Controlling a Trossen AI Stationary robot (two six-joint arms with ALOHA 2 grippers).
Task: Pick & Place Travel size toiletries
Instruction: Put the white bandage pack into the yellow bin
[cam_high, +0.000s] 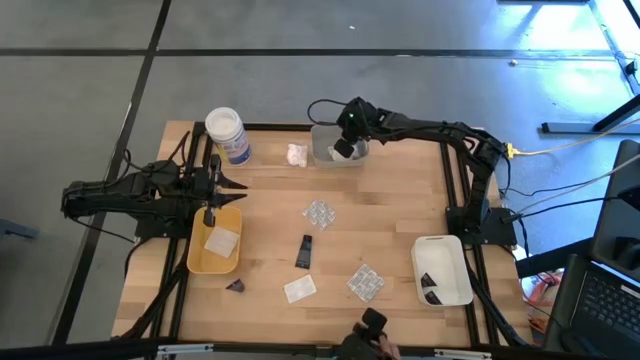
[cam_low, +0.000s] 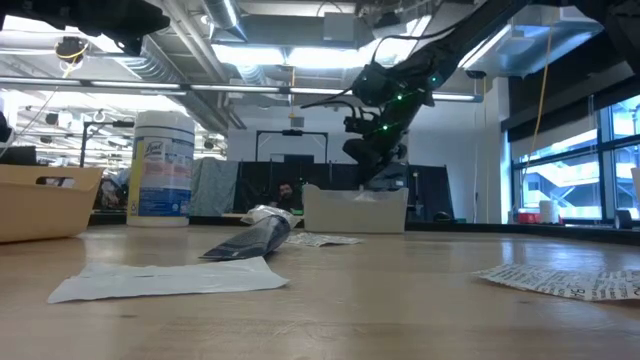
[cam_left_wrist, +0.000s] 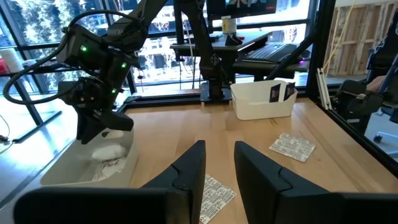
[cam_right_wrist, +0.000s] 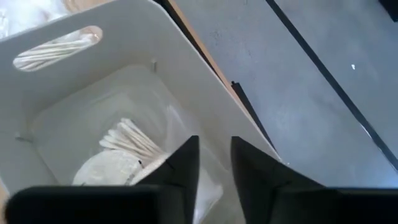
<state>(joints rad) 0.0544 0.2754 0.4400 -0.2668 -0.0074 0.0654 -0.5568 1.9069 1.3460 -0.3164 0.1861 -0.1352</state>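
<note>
Bench (cam_high: 400, 215) of pale wood seen from above, with two dark arms. Right hand (cam_high: 343, 148) hangs over the clear rectangular tray (cam_high: 322, 152) at upper centre of the high view; its fingers (cam_right_wrist: 180, 163) stand slightly apart, holding nothing, just above a clear packet of cotton swabs and round pads (cam_right_wrist: 124, 152) lying in that tray (right wrist view). Left hand (cam_high: 232, 185) sits at left of centre, over the upper rim of the yellow tray (cam_high: 196, 258), its fingers (cam_left_wrist: 189, 168) spread and empty. A flat white square sachet (cam_high: 222, 241) lies inside the yellow tray.

Loose toiletries on the bench: a white lumpy packet (cam_high: 296, 154) just left of the clear tray; a clear crinkly blister pack (cam_high: 319, 213) at centre; a dark tube (cam_high: 304, 250) below it; a second flat white sachet (cam_high: 299, 289) and a second blister pack (cam_high: 365, 282) lower down; a small dark wedge (cam_high: 236, 285) below the yellow tray. A white tray (cam_high: 455, 283) at lower right holds dark items (cam_high: 429, 285). A large white jar with blue label (cam_high: 227, 133) stands at upper left.
</note>
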